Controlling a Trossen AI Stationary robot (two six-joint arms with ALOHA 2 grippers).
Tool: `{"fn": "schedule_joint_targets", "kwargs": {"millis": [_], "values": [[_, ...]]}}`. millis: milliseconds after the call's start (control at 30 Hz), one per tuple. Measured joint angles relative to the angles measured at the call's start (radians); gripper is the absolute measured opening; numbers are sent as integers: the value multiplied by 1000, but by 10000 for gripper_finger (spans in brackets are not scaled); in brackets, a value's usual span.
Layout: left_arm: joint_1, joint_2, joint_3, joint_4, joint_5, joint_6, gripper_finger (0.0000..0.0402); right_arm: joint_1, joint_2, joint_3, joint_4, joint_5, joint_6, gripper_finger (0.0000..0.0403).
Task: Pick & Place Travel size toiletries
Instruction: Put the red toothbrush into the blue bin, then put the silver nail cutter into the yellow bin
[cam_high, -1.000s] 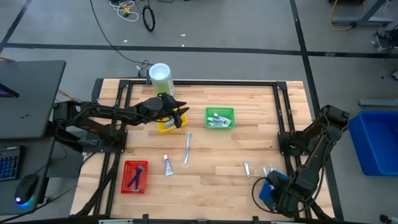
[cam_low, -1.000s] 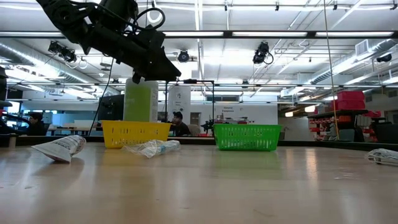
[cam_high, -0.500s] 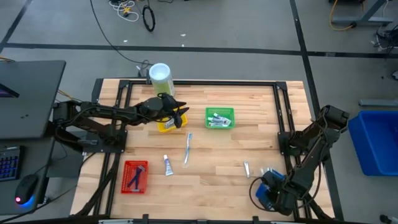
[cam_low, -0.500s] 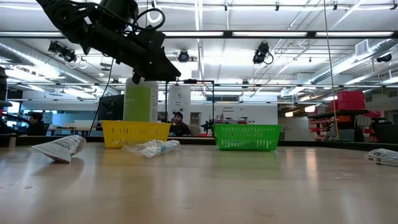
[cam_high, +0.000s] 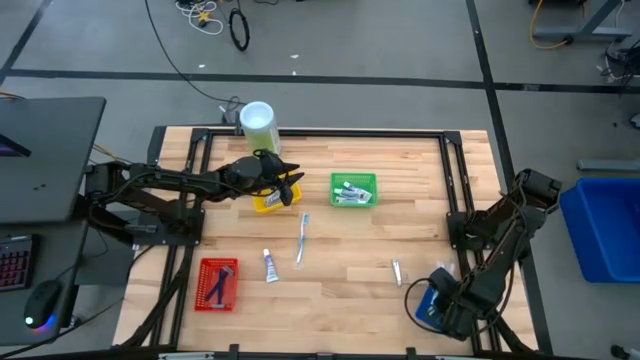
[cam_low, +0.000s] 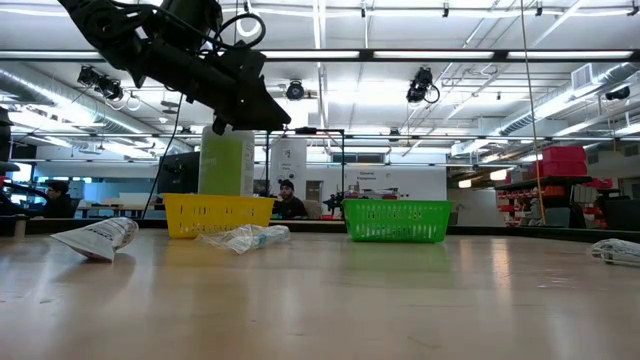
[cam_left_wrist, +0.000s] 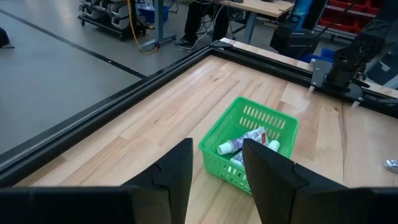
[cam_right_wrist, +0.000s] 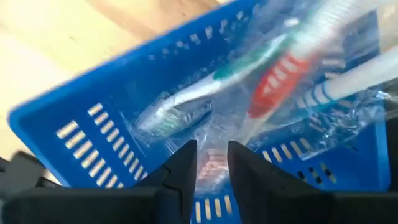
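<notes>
My right gripper (cam_right_wrist: 211, 171) hangs over the blue basket (cam_high: 428, 306) at the table's near right corner, shut on a clear-wrapped toothbrush pack (cam_right_wrist: 283, 74). A green-and-white wrapped toothbrush (cam_right_wrist: 205, 93) lies in that basket. My left gripper (cam_left_wrist: 216, 168) hovers open and empty above the yellow basket (cam_high: 266, 202), looking toward the green basket (cam_left_wrist: 249, 146), which holds white tubes. A white tube (cam_high: 269, 265), a slim toothbrush (cam_high: 302, 238) and a small wrapped item (cam_high: 397, 271) lie flat on the wood. My right gripper pinches the pack's clear wrapper at one end (cam_right_wrist: 212, 158) between its two fingers, coming from above. The red-and-white brush inside runs away from the fingers over the blue basket's wall. Whether the pack rests in the basket or hangs clear, I cannot tell.
The red basket (cam_high: 218, 283) with dark blue sticks sits near the near left edge. A white-lidded green canister (cam_high: 257, 120) stands at the far edge behind the yellow basket. Black frame rails run along the table's sides. Bare wood lies in the table's middle.
My right arm has shifted a little over the blue basket, and the white end of the pack by it has moved slightly toward the table's right edge. The left arm has kept still.
</notes>
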Motion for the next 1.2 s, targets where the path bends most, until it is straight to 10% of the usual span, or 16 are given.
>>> {"fn": "schedule_joint_targets", "kwargs": {"millis": [400, 767, 1200], "values": [[0, 0, 0, 0, 0, 0, 148, -70, -73, 33, -12, -3, -81, 101], [0, 0, 0, -1, 1, 0, 148, -136, -161, 46, 52, 703, -494, 102], [0, 0, 0, -2, 120, -22, 148, -274, -158, 34, 55, 888, -735, 105]]}}
